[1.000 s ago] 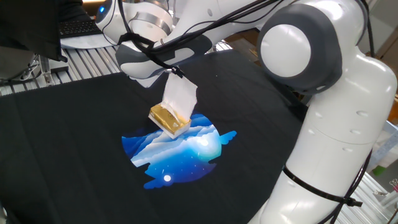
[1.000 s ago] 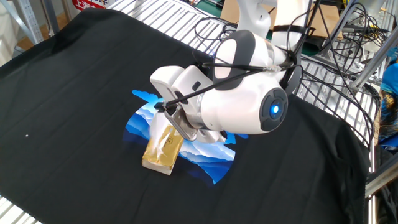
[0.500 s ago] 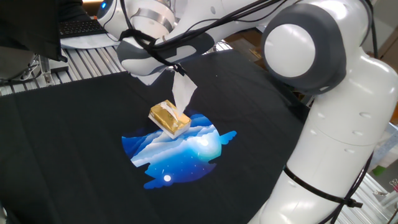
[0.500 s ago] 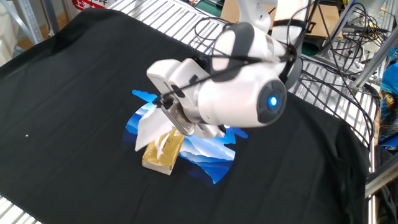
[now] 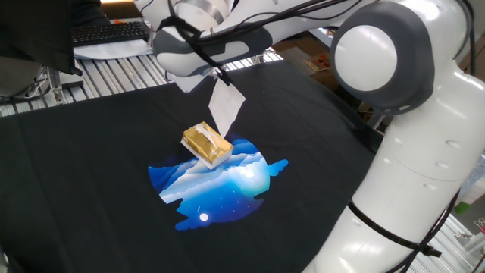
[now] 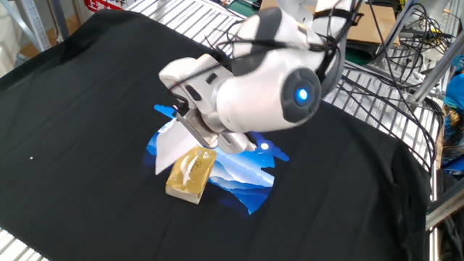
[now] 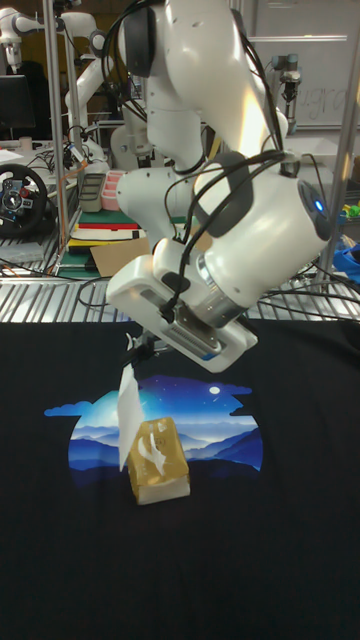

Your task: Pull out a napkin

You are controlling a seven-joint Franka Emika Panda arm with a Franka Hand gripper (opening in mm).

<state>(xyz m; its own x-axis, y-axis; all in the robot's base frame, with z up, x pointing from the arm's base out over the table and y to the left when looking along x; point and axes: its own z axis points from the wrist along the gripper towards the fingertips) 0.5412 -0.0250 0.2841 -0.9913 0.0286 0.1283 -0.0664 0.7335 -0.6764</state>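
The end effector (image 5: 214, 73) is clenched on the top corner of the napkin (image 5: 226, 105), above and a little behind the pack (image 5: 206, 144) in one fixed view. In the tall fixed view the end effector (image 7: 137, 347) pinches the sheet's upper edge and the napkin (image 7: 128, 415) hangs down limp beside the pack (image 7: 160, 462).

The napkin looks fully out. In one fixed view its lower tip reaches down close to the pack's top, but that tip is hanging clear of the pack's opening. In the other fixed view the napkin (image 6: 170, 142) shows as a white flap just beside the pack (image 6: 191, 173), most of its length exposed, with its upper part hidden behind the arm.

The pack lies flat on the blue print (image 5: 227, 182) of the black cloth (image 5: 91, 174) covering the counter; it does not appear lifted or tilted by the pull.

So I judge the grasp made and the draw done. The lower tip is free, with the pack staying down on the print.
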